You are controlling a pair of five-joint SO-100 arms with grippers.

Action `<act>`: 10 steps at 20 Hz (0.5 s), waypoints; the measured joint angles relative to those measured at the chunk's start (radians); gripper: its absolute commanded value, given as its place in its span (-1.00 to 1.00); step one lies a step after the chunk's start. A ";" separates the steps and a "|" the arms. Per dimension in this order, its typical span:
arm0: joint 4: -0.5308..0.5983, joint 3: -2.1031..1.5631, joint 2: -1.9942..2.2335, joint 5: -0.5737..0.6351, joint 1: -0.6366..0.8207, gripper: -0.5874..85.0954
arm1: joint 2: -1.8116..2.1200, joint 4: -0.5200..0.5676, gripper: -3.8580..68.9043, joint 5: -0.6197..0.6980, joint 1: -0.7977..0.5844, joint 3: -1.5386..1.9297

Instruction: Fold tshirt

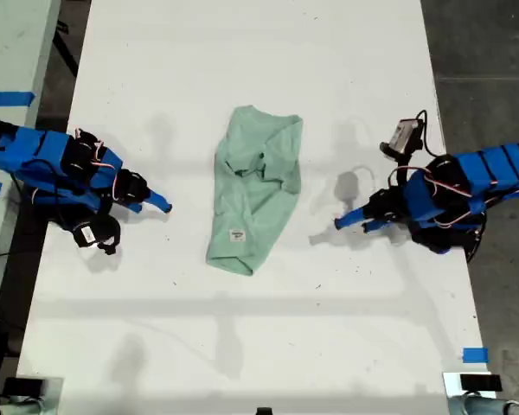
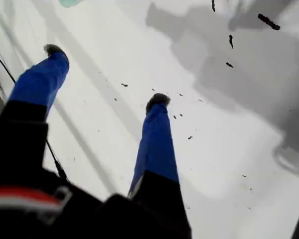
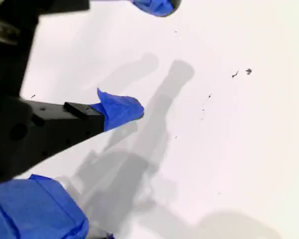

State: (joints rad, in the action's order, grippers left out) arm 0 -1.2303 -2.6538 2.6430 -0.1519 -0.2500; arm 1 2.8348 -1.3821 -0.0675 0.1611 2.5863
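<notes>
The tshirt point(image 1: 255, 190) is seen lying bunched into a narrow strip near the middle of the white table point(image 1: 242, 346), its small white label point(image 1: 237, 234) turned up near the end closer to the exterior view's bottom edge, and it is touched by neither arm. One blue arm point(image 1: 60, 169) is placed by the table's edge at the exterior view's left and another point(image 1: 454, 190) by the edge at its right, both well apart from the cloth. My first gripper point(image 2: 107, 74) is shown with fingers spread wide over bare table, and my second gripper point(image 3: 147, 57) is likewise spread wide with nothing held.
</notes>
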 measured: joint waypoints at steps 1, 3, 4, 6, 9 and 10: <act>0.028 0.025 -0.071 0.029 0.003 -0.41 | -0.052 0.043 -0.09 0.006 0.000 -0.002; 0.072 0.218 -0.295 0.104 0.002 -0.39 | -0.245 0.150 -0.09 0.038 -0.002 -0.081; 0.080 0.342 -0.442 0.144 0.002 -0.37 | -0.373 0.195 -0.08 0.061 -0.003 -0.160; 0.083 0.634 -0.756 0.219 0.002 -0.34 | -0.658 0.252 -0.06 0.107 -0.008 -0.360; 0.035 1.042 -1.154 0.256 0.002 -0.33 | -1.080 0.253 -0.04 0.150 -0.008 -0.710; 0.037 1.120 -1.238 0.259 0.002 -0.33 | -1.192 0.245 -0.03 0.158 -0.008 -0.818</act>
State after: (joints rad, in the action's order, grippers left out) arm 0 -1.1934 -1.5340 1.4051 0.1074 -0.2485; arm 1 1.6429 -1.1367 0.0905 0.1534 1.7687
